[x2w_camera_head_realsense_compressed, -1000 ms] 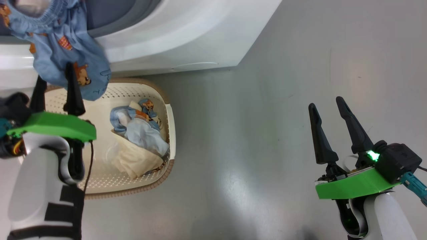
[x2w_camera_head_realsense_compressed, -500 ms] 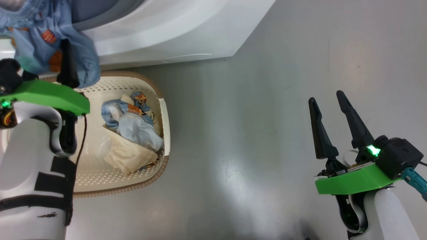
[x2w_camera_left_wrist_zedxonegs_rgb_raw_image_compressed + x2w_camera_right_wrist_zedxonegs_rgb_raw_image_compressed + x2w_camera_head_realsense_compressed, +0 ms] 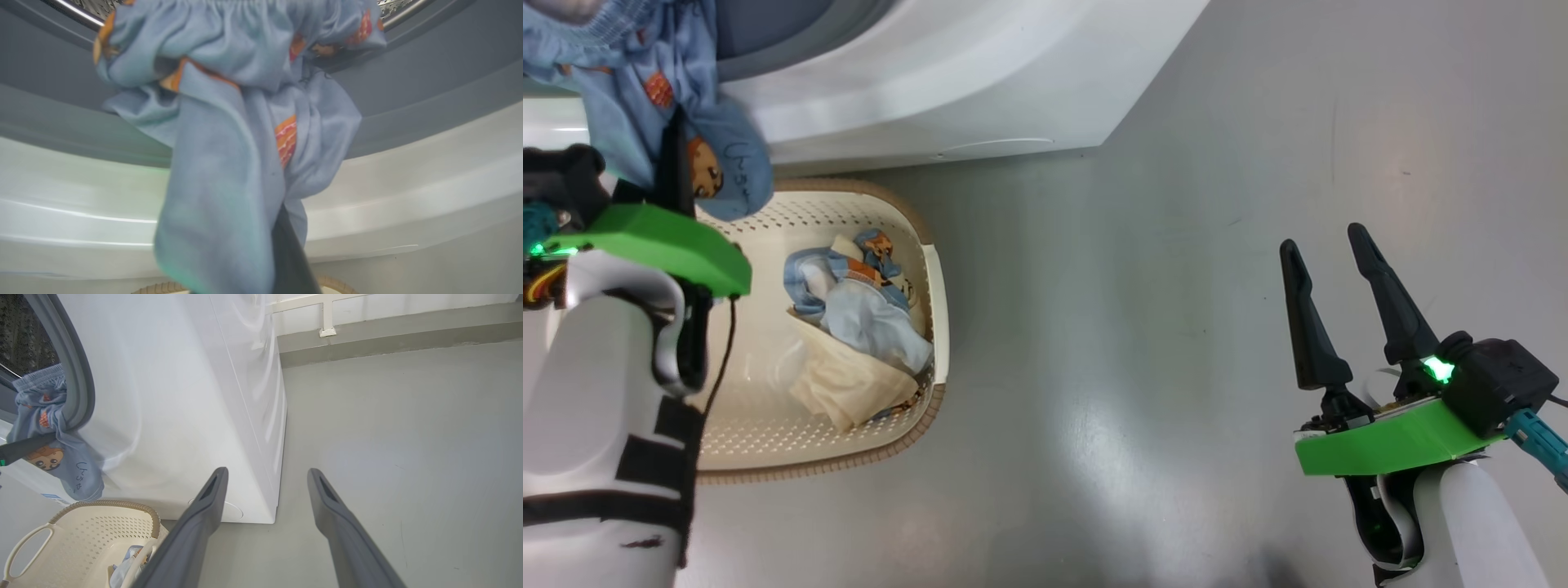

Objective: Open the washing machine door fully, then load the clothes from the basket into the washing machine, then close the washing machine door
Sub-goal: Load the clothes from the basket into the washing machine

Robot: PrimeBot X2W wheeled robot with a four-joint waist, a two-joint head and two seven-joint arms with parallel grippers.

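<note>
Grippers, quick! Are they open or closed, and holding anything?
Left gripper: closed on the blue garment.
Right gripper: open, holding nothing.

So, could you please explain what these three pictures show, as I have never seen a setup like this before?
This is a wheeled robot with two arms, each ending in two long dark jaws. The head picture looks down from its head: the white washing machine is at the top, and a cream basket stands on the grey floor in front of it, with a few clothes inside. The other two pictures come from cameras on the wrists, looking along each arm's jaws. A blue printed garment hangs out of the machine's opening over its front, and the left jaws are shut on its hanging part. The right jaws are open, hold nothing and hang over the floor beside the machine.
</note>
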